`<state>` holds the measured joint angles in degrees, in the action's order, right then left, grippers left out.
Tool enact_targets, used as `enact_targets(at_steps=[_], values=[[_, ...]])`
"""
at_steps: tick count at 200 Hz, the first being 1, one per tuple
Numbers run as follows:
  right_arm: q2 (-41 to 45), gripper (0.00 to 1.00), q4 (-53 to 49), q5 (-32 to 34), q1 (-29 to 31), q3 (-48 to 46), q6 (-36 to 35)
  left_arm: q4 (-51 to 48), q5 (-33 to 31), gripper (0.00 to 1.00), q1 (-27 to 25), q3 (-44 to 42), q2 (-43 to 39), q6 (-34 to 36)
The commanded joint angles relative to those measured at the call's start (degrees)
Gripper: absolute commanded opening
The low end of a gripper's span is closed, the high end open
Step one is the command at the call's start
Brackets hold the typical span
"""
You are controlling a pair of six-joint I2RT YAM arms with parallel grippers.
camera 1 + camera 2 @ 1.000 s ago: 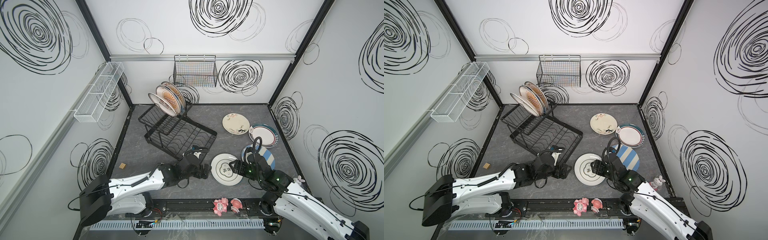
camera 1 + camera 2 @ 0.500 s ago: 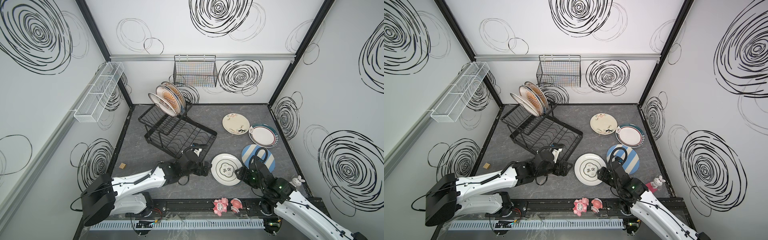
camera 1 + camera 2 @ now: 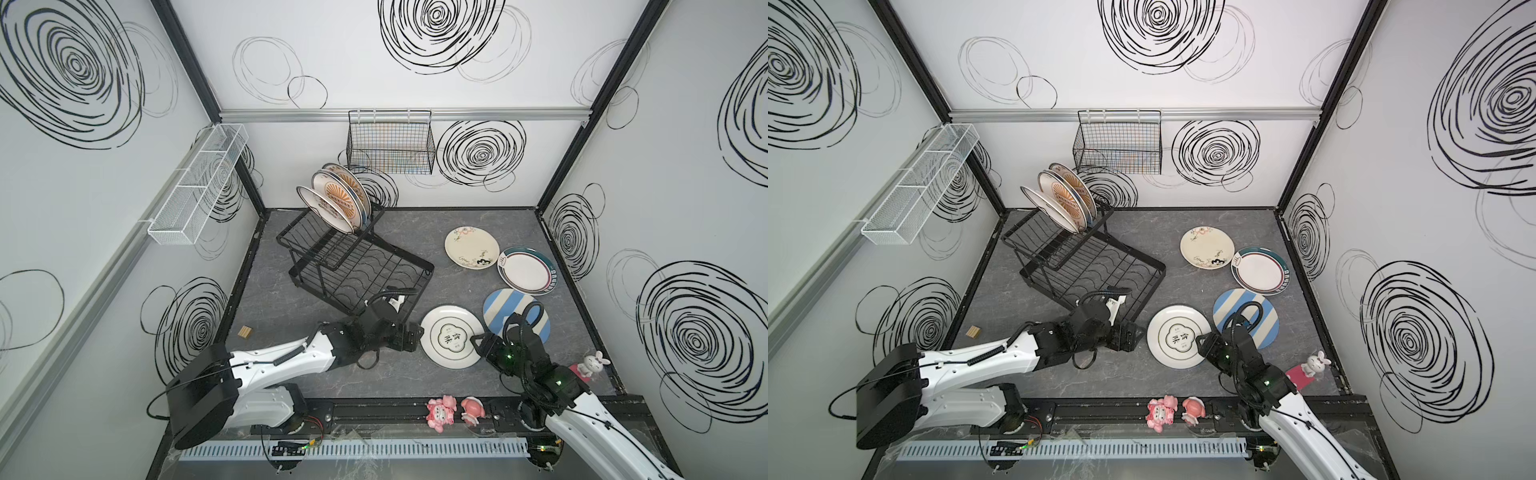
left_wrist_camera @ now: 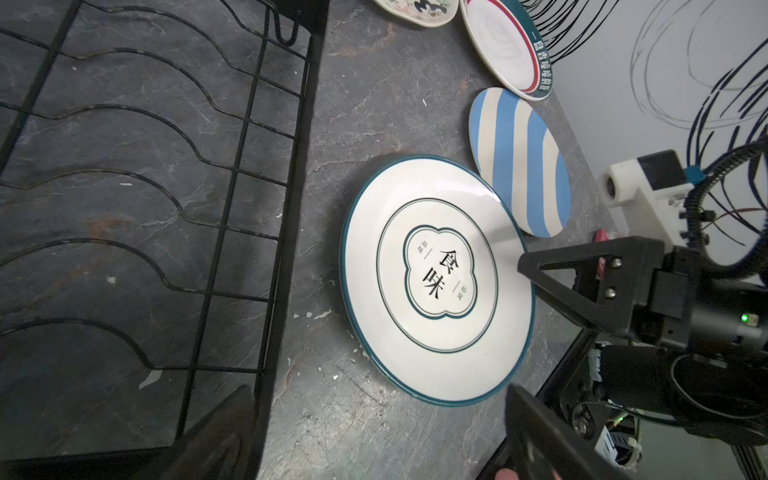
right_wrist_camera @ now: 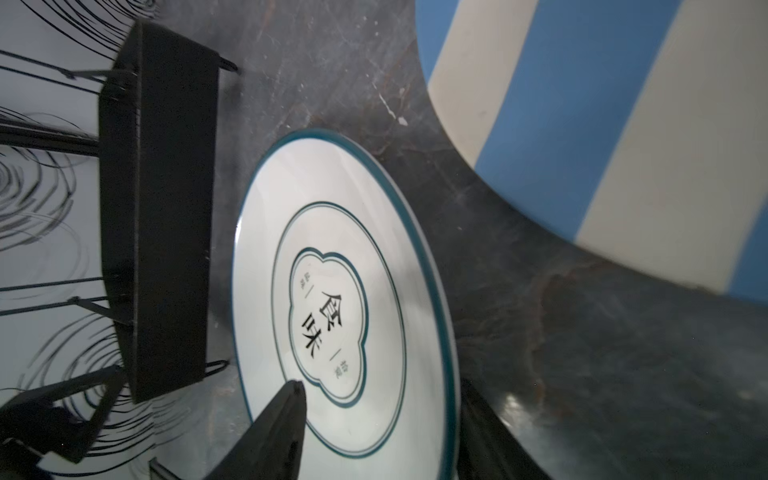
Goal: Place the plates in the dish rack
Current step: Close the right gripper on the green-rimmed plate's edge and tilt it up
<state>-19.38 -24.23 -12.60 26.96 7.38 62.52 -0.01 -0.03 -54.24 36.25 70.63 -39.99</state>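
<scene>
A white plate with a green medallion (image 3: 451,336) lies on the grey floor at the front. My right gripper (image 3: 478,343) is at its right rim, open, one finger (image 5: 286,407) over the plate's face and the other outside the rim. My left gripper (image 3: 409,336) hovers open above the floor by the plate's left side, holding nothing (image 4: 382,428). The black dish rack (image 3: 353,266) stands to the back left with three plates (image 3: 336,199) upright in its upper basket. A blue striped plate (image 3: 503,309), a teal-rimmed plate (image 3: 525,270) and a cream plate with drawings (image 3: 471,247) lie flat on the right.
Two pink figurines (image 3: 442,411) sit on the front rail and a white rabbit figurine (image 3: 592,361) stands at the front right. A small wooden block (image 3: 245,331) lies by the left wall. A black wire basket (image 3: 390,143) and a white mesh basket (image 3: 195,187) hang on the walls.
My right arm has dropped lower at the medallion plate's right rim and its jaws have narrowed around that rim. The left arm has barely moved.
</scene>
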Motion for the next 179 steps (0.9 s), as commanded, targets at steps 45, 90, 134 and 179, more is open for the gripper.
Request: enact_targets(at_steps=[45,90,134,179], values=[[7.7,0.37,-0.2,-6.3,-3.0,-11.0,3.6,-0.5,-1.0,0.96,1.5,0.7,-3.1,0.4],[5.2,0.34,1.5,-6.9,-3.0,-11.7,3.2,-0.6,-0.8,0.96,1.5,0.8,-3.0,0.8],[3.2,0.34,2.3,-7.6,-3.0,-12.0,3.0,-1.0,-0.9,0.96,1.4,0.5,-3.7,1.1],[2.4,0.37,0.4,-8.6,-2.9,-11.3,3.6,-1.4,-1.1,0.96,1.6,0.1,-4.8,1.1]])
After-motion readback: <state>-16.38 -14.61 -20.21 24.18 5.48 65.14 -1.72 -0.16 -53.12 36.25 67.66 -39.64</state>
